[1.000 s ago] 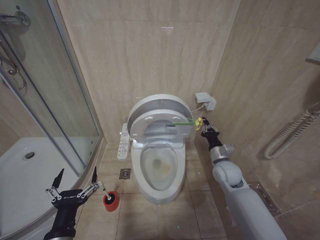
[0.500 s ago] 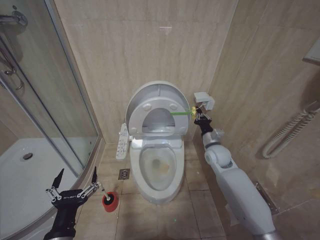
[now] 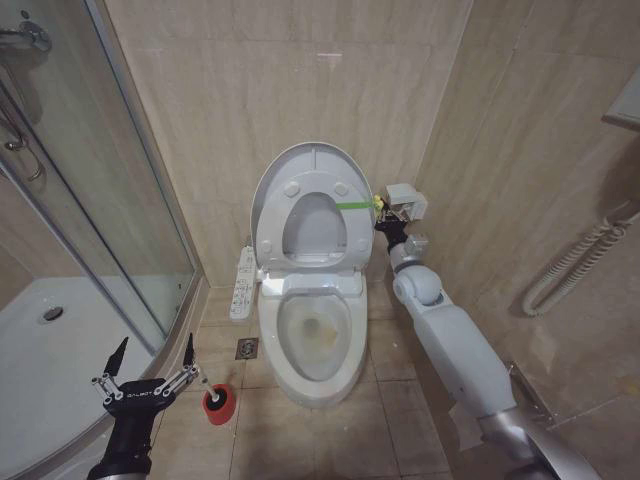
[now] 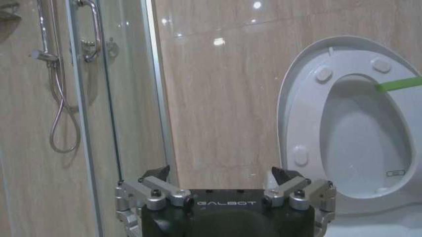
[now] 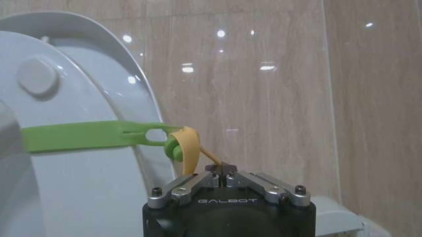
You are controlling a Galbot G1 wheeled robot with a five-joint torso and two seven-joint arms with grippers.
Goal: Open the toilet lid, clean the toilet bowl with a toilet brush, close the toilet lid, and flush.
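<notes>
Left gripper (image 3: 150, 362), fingers spread apart, hovers at 7 o'clock, just beside the toilet brush (image 3: 218, 400) in its red holder. Farther off, the toilet bowl (image 3: 318, 335) lies open at centre. Beyond, the right gripper (image 3: 381, 215) pinches the yellow loop (image 5: 187, 149) on the upright toilet lid (image 3: 310, 165) at 1 o'clock.

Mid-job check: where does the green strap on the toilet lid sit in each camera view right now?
Head view: green strap crosses the raised toilet lid's right side, ending at the right gripper.
Left wrist view: its end at the right edge.
Right wrist view: strap runs to the yellow loop.
Shared landmark: the lid's round bumpers.
</notes>
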